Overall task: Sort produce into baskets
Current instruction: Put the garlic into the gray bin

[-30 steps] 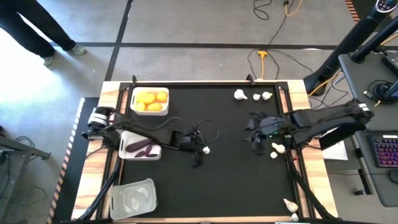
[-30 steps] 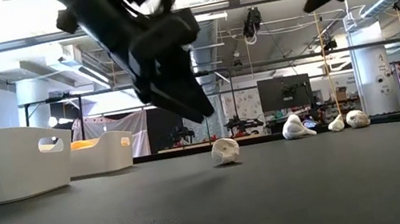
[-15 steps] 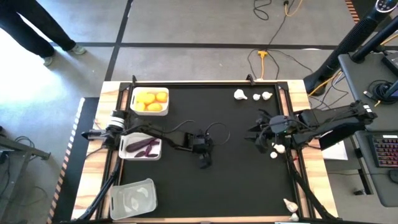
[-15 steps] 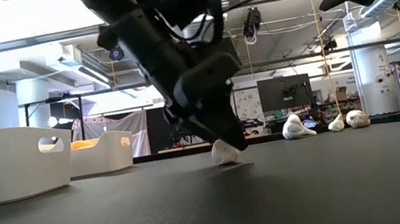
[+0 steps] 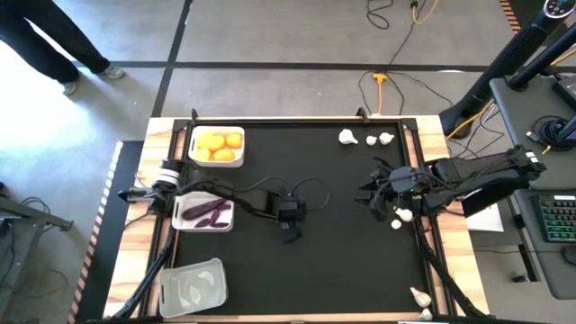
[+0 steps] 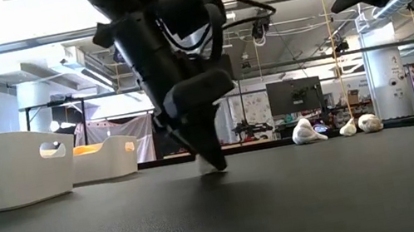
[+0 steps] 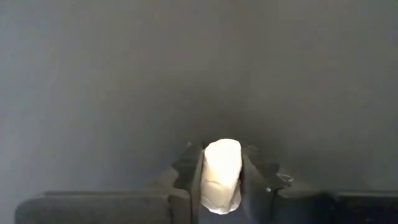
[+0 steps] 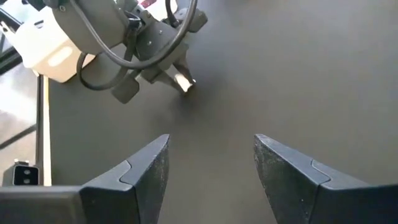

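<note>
My left gripper stands at the middle of the black mat, fingers down, shut on a small white garlic bulb. In the low view its fingertips reach the mat and hide most of the bulb. My right gripper hangs open above the mat's right part, with nothing between its fingers. Another garlic bulb lies on the mat just beside it. At the left edge stand a white basket of yellow fruits, a white basket of purple pieces and a clear basket with garlic. My left gripper pinches the garlic bulb by its two opposite sides between its two fingers. The fingers come steeply from above, slanting down. The bulb sits low at the mat between the fingertips; I cannot tell whether it is lifted off.
Three garlic bulbs lie at the far right of the mat and more at the near right corner. The wide middle of the black mat is bare. A person's legs show beyond the far left corner.
My left gripper has come down over the garlic bulb, tipped steeper and shut on it. The bulb has shifted a little toward the table's left with the fingers. My right gripper has rolled somewhat and stays open.
</note>
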`<state>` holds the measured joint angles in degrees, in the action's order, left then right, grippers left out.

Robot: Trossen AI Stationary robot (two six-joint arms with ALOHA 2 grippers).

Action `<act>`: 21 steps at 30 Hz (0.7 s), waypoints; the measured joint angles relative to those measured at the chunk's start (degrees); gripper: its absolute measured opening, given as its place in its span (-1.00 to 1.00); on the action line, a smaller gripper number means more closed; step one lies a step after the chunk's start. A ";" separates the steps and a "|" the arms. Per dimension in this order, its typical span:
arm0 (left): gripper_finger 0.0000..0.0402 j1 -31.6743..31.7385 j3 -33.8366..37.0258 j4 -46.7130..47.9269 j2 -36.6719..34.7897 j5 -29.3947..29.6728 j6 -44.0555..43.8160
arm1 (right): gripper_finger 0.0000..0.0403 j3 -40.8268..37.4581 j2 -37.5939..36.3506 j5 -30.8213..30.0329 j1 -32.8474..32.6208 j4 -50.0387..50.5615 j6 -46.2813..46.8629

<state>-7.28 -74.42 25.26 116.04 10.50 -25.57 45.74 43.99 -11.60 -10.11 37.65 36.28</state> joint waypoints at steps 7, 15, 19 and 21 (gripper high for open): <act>-0.74 -4.28 -2.48 15.56 -7.75 -4.54 -5.67 | 0.09 0.00 0.02 0.03 0.00 -0.02 -6.27; -0.74 -17.55 -4.47 33.77 -19.11 -22.88 -21.33 | 0.09 0.00 0.42 -0.33 0.00 -1.11 -19.28; -0.73 -26.81 -2.83 35.25 -22.48 -25.09 -36.67 | 0.09 0.00 1.23 -0.46 0.00 -1.60 -19.37; -0.73 -31.00 -1.61 35.25 -23.17 -25.83 -44.73 | 0.09 0.00 2.07 -0.46 0.00 -1.55 -19.37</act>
<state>-38.28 -76.03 60.51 92.87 -15.32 -70.31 45.74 46.06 -12.05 -10.11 36.10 16.91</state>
